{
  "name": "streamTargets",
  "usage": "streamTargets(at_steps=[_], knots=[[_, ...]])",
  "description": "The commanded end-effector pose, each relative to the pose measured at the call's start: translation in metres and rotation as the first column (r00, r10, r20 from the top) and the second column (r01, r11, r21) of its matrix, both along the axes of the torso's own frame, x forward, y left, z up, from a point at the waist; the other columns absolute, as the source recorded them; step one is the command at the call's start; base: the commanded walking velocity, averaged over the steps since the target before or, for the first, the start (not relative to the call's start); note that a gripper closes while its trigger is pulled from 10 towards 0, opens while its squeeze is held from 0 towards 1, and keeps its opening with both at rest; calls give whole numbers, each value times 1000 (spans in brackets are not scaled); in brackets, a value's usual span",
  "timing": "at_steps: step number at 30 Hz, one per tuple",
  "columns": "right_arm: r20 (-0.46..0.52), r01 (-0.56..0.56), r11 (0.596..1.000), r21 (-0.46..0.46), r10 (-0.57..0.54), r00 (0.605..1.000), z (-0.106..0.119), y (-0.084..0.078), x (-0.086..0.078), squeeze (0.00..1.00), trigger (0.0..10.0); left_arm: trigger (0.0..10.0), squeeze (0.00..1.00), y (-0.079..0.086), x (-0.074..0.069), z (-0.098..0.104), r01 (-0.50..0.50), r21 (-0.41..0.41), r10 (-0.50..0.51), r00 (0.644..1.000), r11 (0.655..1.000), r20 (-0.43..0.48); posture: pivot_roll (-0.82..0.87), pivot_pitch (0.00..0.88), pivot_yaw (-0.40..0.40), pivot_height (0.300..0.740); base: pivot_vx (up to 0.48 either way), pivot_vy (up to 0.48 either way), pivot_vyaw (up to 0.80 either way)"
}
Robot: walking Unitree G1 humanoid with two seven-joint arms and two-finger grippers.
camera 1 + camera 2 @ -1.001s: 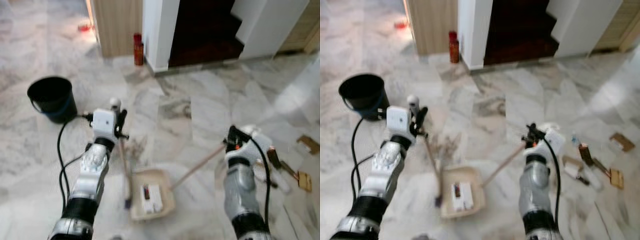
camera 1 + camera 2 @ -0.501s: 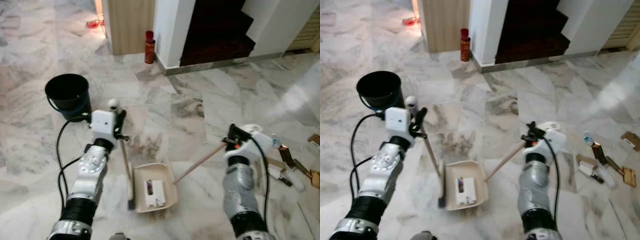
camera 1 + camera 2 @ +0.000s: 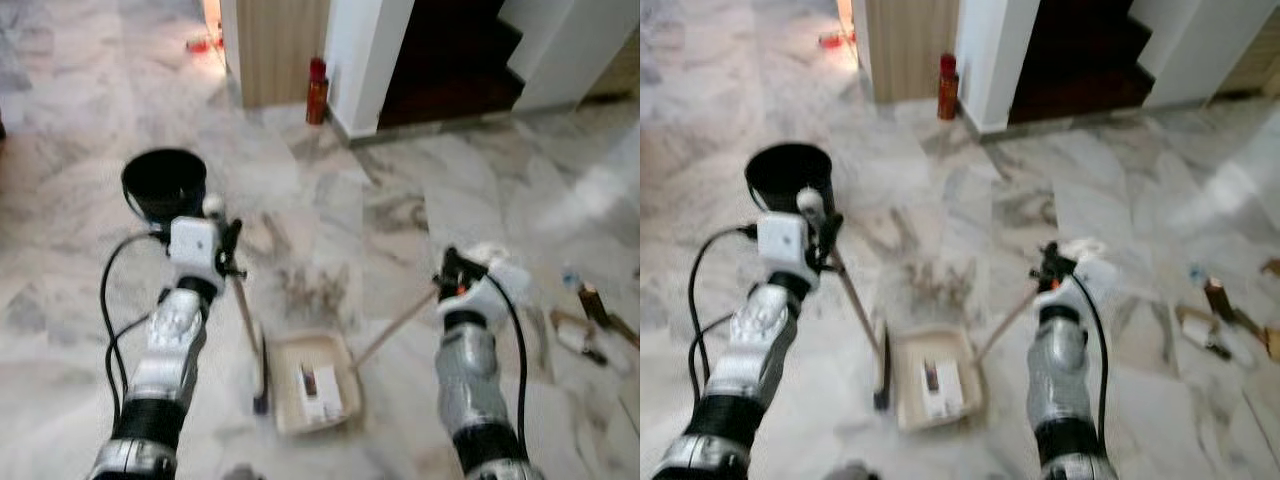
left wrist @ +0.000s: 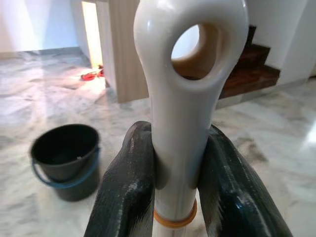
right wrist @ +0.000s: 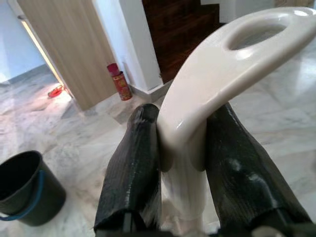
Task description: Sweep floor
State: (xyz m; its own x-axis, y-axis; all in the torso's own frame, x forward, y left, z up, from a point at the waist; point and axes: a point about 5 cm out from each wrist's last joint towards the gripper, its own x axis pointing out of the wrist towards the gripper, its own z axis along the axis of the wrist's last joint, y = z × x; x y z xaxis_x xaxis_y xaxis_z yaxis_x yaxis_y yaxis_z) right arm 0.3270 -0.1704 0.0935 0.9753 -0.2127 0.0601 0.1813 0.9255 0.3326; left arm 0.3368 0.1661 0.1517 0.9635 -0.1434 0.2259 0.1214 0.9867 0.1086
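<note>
Left gripper clamps broom; right gripper clamps dustpan.

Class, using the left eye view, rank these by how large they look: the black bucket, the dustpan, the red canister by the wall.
1. Dustpan, nearest the camera
2. Black bucket, close behind in size
3. Red canister, farthest away

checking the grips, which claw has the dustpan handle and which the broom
The right claw holds the dustpan handle; the left claw grips the broom, standing beside the pan.
</note>
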Motion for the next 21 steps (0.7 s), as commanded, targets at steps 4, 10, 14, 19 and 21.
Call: streamTargets(at_steps=[4,10,14,19,21], knots=[[39,32,999,24,-33,999,7,-8,0,0,10000,10000,0,-9,1,9,31,8,-31,999,999,39,172,116,-91,740,0,353,0],[40,27,999,22,-28,999,6,-7,0,0,10000,10000,0,-9,0,9,40,10,-40,998,999,38,176,95,-89,740,0,354,0],[41,25,999,23,-26,999,7,-7,0,0,10000,10000,0,-10,0,9,40,12,-41,998,999,40,180,94,-90,740,0,353,0],[45,22,999,23,-23,999,8,-7,1,0,10000,10000,0,-9,0,10,38,11,-38,998,999,42,182,106,-94,740,0,355,0],[44,20,1000,23,-21,999,8,-6,1,0,10000,10000,0,-8,0,10,35,11,-36,999,999,41,185,109,-96,740,0,358,0]])
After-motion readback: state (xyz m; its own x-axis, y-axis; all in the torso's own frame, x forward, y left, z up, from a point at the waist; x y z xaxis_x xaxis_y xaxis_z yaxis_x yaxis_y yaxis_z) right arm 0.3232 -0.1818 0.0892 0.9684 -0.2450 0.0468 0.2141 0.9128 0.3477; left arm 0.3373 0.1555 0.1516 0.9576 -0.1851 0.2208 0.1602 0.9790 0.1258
